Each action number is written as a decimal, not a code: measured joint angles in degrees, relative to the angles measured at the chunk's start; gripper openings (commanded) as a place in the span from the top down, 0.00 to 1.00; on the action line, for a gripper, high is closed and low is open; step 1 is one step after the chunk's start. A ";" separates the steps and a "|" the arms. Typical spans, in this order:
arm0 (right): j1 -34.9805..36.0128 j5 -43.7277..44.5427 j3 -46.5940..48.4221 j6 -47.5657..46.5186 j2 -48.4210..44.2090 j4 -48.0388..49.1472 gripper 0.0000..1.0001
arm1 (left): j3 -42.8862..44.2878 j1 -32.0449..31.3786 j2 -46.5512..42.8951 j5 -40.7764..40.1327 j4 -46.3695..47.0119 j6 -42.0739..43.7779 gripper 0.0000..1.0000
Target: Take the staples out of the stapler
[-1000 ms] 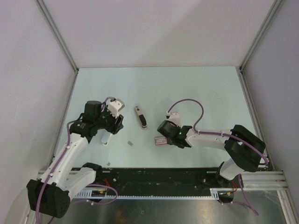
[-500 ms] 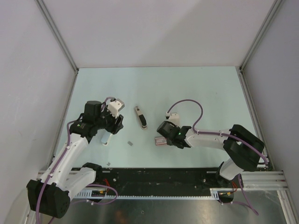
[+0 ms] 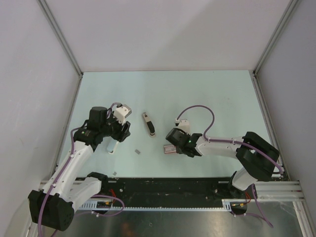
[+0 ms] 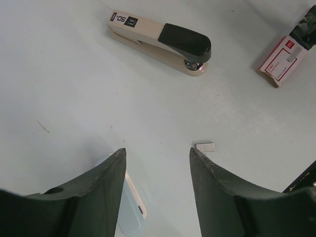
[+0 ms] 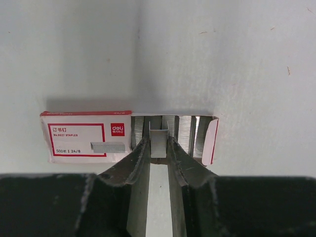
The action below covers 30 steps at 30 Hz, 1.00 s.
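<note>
Staples [image 5: 158,137] seemingly still in right gripper [image 5: 158,148].

We record two arms of one make: left arm [image 3: 74,162] and right arm [image 3: 219,145], white link shells between black joint housings, each trailed by a purple cable [image 3: 197,105]. We log the left gripper [image 4: 157,151] with dark matte fingers [image 4: 94,197], curved and smooth-faced.

"deli" logo read on the red-and-white staple box [image 5: 86,143], "订书钉" and "STAPLES" printed alongside, "500" and "24/6" marked below, "05" seen on the stapler [image 4: 148,39] end label, upside down perhaps.
</note>
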 measured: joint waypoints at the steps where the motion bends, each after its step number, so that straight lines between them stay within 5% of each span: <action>1: 0.00 0.00 0.00 0.00 0.00 0.02 0.75 | 0.00 0.00 0.00 0.00 0.00 0.00 0.41; 20: 0.63 -0.02 -0.66 -0.50 -4.87 0.11 0.64 | 0.00 0.00 -0.02 0.04 -0.04 0.00 0.41; 30: -0.07 0.00 -0.66 -2.45 -8.37 2.05 0.74 | 0.00 0.00 -0.02 0.22 -0.07 -0.02 0.41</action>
